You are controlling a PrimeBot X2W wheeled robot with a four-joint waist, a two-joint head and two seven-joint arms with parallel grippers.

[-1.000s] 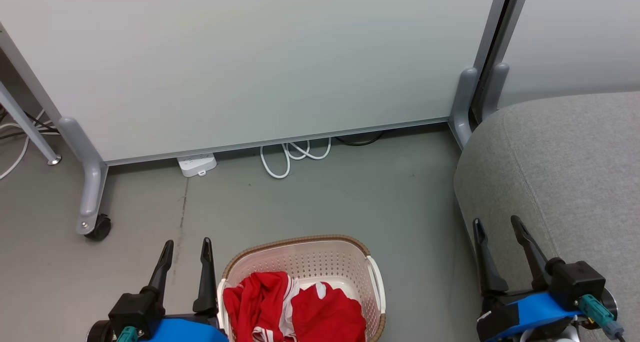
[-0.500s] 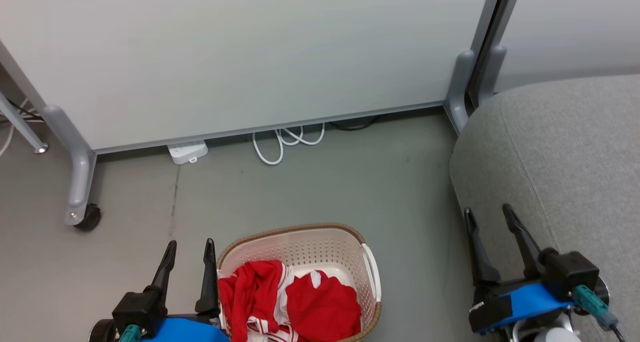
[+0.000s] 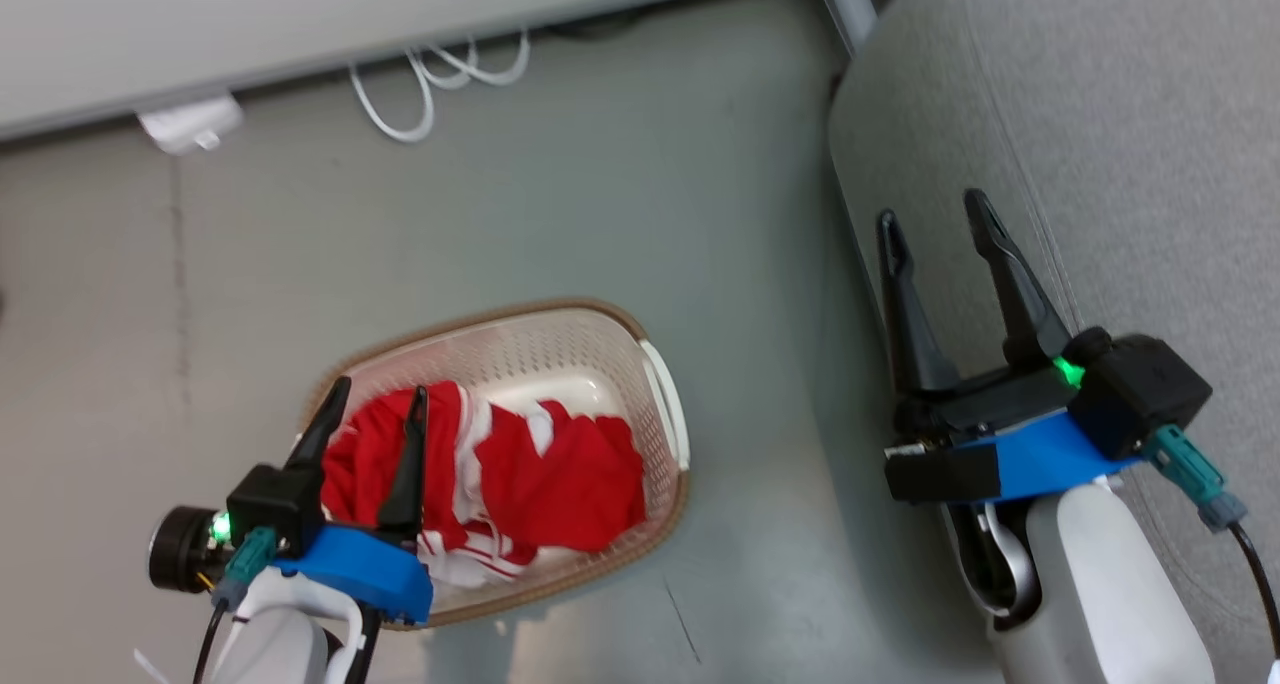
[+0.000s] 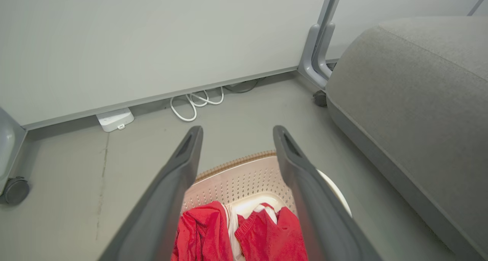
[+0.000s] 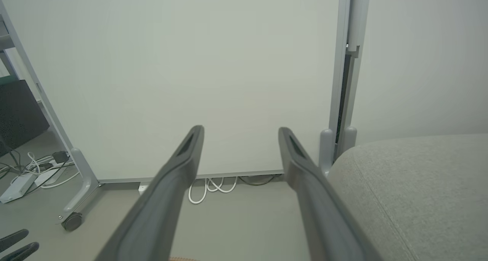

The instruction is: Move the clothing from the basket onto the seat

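Head view swung downward: basket (image 3: pixel 560 349), clothing (image 3: pixel 560 474) now nearer centre.

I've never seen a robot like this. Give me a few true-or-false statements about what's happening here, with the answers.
1. The red clothes lie in the basket. True.
2. The left claw grips a garment. False: it is open and holds nothing.
3. The basket stands on the seat. False: it stands on the floor, beside the seat.
4. The right claw is open. True.
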